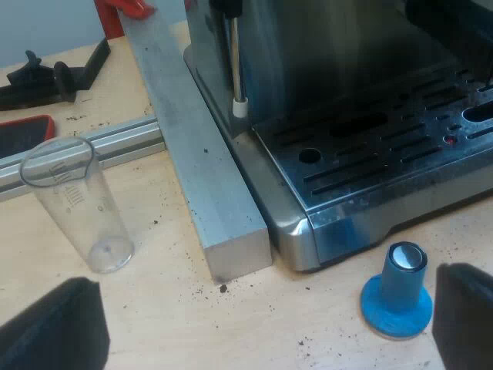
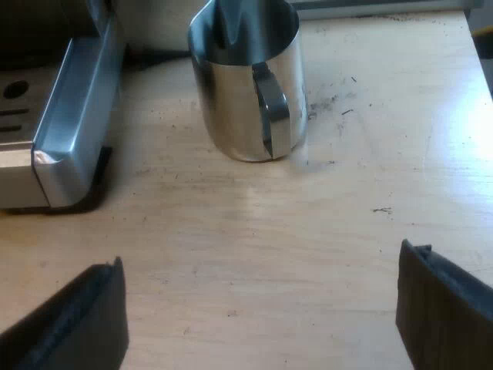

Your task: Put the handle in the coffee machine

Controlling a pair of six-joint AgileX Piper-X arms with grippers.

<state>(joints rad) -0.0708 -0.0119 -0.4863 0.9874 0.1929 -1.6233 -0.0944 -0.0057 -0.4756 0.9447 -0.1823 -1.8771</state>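
Near the espresso machine's (image 1: 370,116) front corner, left claw (image 1: 258,324) is hanging wide open by the blue tamper (image 1: 397,297); right claw (image 2: 258,308) is gaping wide too.

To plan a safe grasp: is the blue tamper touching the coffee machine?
Apart. The left wrist view shows bare table between the blue tamper and the coffee machine.

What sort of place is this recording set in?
Probably a coffee-making workbench: an espresso machine stands on a wooden tabletop, with a blue tamper and a measuring glass close by.
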